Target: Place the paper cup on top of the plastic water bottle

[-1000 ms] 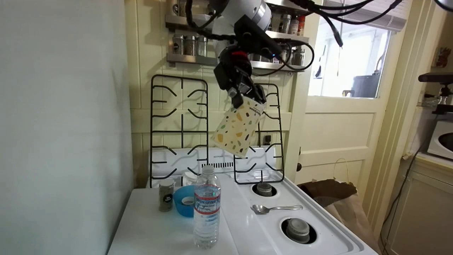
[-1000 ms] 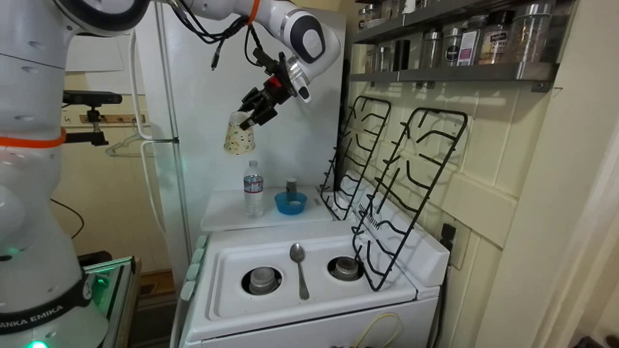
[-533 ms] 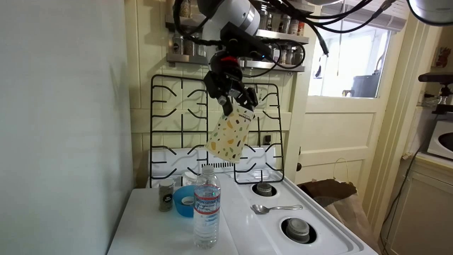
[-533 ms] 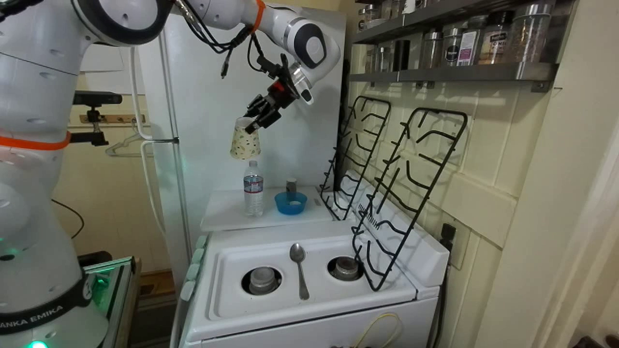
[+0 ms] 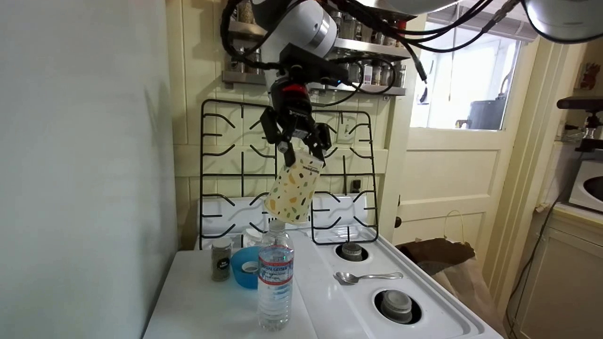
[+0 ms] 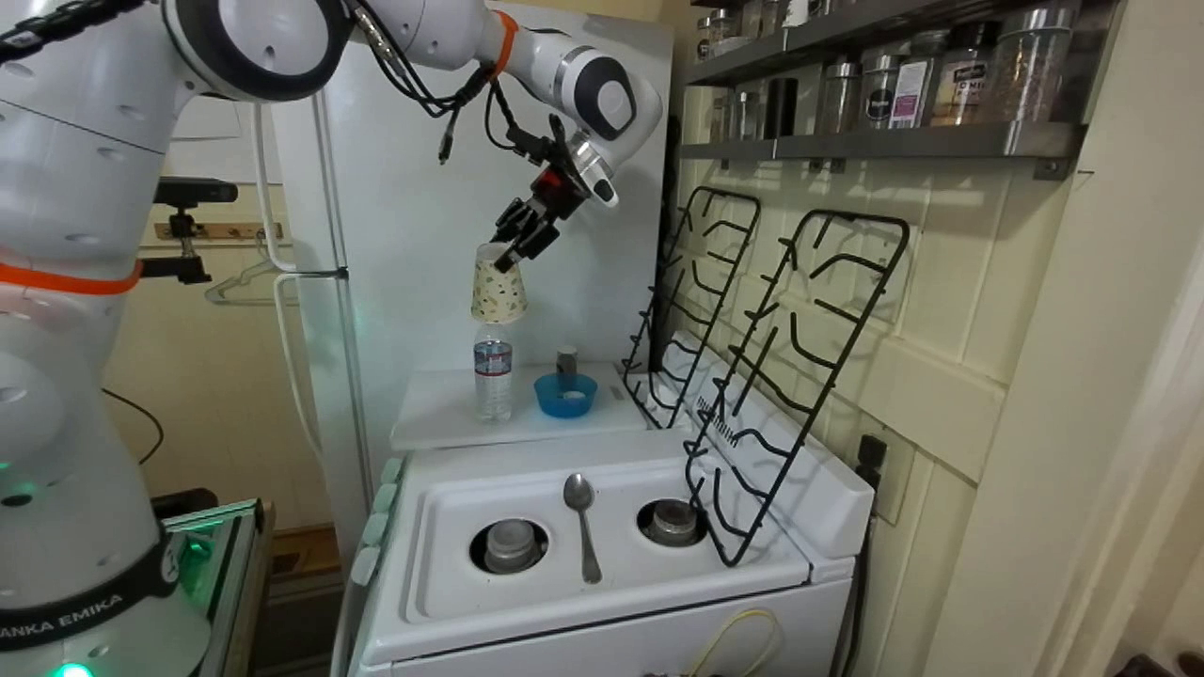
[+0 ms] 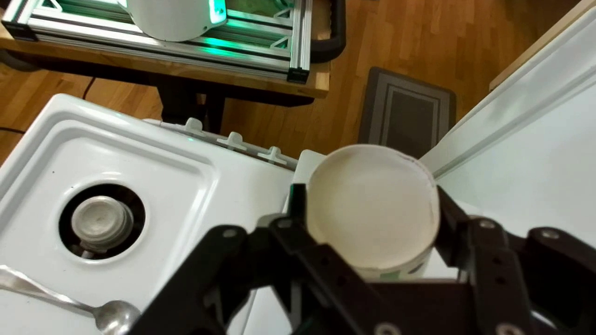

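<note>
The paper cup [image 5: 293,194], cream with coloured specks, hangs upside down with its wide end low. It is tilted in exterior view 1. My gripper [image 5: 305,159] is shut on the narrow upper end. In the wrist view the pale base of the cup [image 7: 372,209] fills the space between the fingers [image 7: 298,204]. Upright on the white surface stands the plastic water bottle [image 5: 275,296], clear with a blue and red label. The lower rim of the cup [image 6: 499,293] overlaps the top of the bottle [image 6: 493,381] in both exterior views; contact is unclear. The wrist view hides the bottle.
A blue bowl [image 6: 565,400] and a spice jar [image 5: 221,261] stand close to the bottle. Black burner grates [image 5: 242,175] lean against the wall. A spoon [image 6: 583,527] lies between burners on the stove. Spice shelves [image 6: 884,141] line the wall above.
My gripper has come down with the cup, from above and beside the bottle to right at its top. The cup leans a little less. Bottle, bowl and jar have not moved.
</note>
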You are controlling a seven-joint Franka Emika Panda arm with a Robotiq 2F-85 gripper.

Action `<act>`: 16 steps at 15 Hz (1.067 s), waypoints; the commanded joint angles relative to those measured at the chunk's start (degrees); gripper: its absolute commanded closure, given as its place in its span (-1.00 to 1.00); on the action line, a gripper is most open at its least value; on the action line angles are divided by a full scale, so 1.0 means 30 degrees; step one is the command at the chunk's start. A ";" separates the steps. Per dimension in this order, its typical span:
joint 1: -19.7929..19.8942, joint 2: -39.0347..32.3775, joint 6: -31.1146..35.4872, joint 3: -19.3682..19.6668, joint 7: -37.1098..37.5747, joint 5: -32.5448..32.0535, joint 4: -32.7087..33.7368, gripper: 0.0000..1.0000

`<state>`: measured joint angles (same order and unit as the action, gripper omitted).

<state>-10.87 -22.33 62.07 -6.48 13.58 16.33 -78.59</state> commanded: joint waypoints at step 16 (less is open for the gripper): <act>-0.0671 -0.1186 0.0273 -0.0167 0.0700 0.0173 0.0851 -1.00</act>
<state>-12.67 -25.27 63.65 -6.92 15.03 16.29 -77.70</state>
